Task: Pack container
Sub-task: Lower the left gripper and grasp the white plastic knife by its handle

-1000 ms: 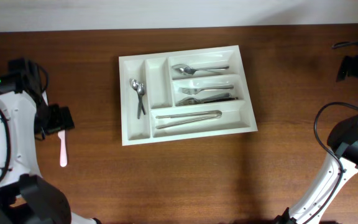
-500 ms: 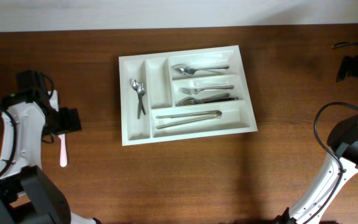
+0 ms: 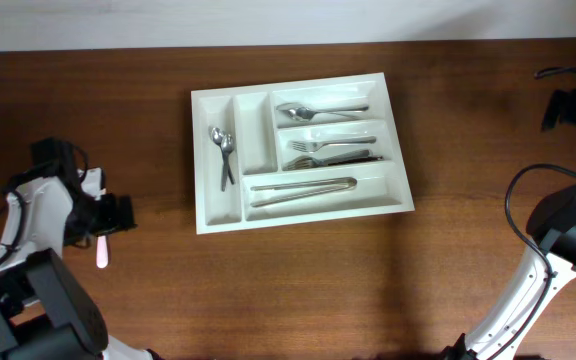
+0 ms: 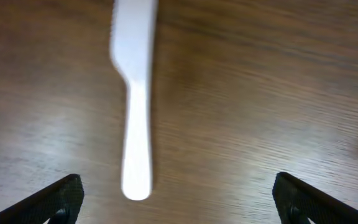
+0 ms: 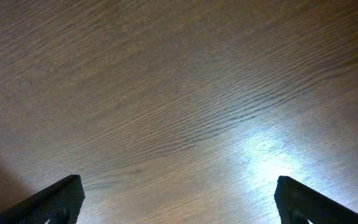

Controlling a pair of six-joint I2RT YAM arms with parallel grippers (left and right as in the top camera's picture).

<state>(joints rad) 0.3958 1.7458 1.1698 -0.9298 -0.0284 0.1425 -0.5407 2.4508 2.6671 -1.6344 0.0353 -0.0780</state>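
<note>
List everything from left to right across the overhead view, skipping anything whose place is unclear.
pink plastic knife → container → right arm. The left gripper overlaps the knife, so it is left out.

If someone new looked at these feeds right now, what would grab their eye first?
The big white container in the middle of the table stands out first, with metal cutlery sorted into its compartments. Next comes a lone pale plastic knife on the wood far to its left, with the open left gripper hovering over it.
</note>
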